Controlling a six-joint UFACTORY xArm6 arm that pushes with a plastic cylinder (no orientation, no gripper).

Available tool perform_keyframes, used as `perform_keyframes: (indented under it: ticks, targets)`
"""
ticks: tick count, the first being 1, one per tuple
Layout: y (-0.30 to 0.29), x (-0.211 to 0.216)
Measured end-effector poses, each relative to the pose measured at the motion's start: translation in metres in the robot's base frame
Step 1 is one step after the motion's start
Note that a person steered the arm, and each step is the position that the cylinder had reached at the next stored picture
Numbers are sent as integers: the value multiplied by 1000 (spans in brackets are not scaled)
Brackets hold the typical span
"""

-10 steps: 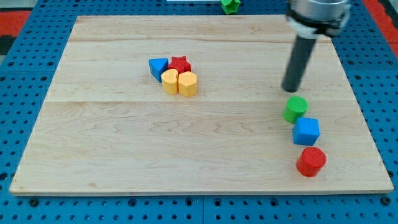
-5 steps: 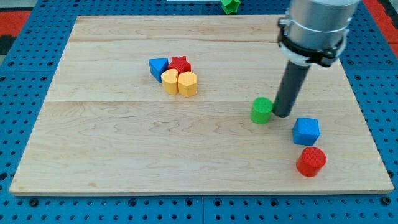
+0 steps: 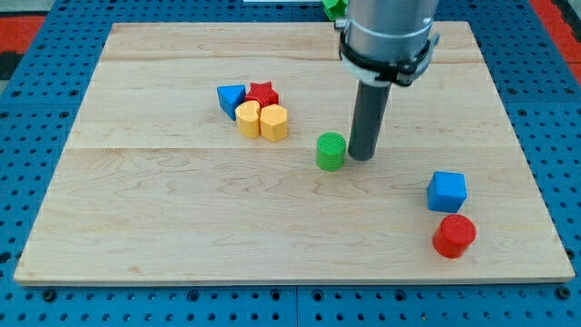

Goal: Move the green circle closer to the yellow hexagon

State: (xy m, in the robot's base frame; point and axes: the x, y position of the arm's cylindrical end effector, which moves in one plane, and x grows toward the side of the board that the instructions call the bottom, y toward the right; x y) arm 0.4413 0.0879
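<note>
Nearest the view's bottom lies the front edge of the pale wooden board (image 3: 182, 236), planked with fine grain and resting on a blue pegboard table (image 3: 36, 300) dotted with holes; the board holds seven small blocks that I can count, none stacked; closest of them, at the view's lower right, is the red ribbed cylinder block (image 3: 454, 235), and just above it, near but apart, the blue cube block (image 3: 447, 191); further in, near the middle, stands the green circle block (image 3: 331, 151), a short ribbed cylinder, upright and alone; my tip (image 3: 362, 157), the lower end of a straight dark rod under a grey collar, sits just beside that green circle on its right side, so close that I cannot tell whether they touch; I have no fingers to open or close, only this rod; to the view's left and a little further back is a tight cluster of four: the yellow hexagon block (image 3: 248, 118) and a second yellow block (image 3: 274, 122) of rounded, lobed shape in front, a blue triangle block (image 3: 231, 97) and a red star block (image 3: 263, 93) behind, all touching their neighbours; the green circle lies to the right of this cluster, apart from it; furthest, beyond the board's top edge, a green block (image 3: 331, 7) shows only in part, its shape unclear.
</note>
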Motion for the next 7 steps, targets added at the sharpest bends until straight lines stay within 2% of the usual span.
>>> perform_keyframes:
  ticks: [2, 5, 6, 7]
  targets:
    - [8, 23]
    - [-75, 22]
    - [-37, 20]
    - [-44, -7]
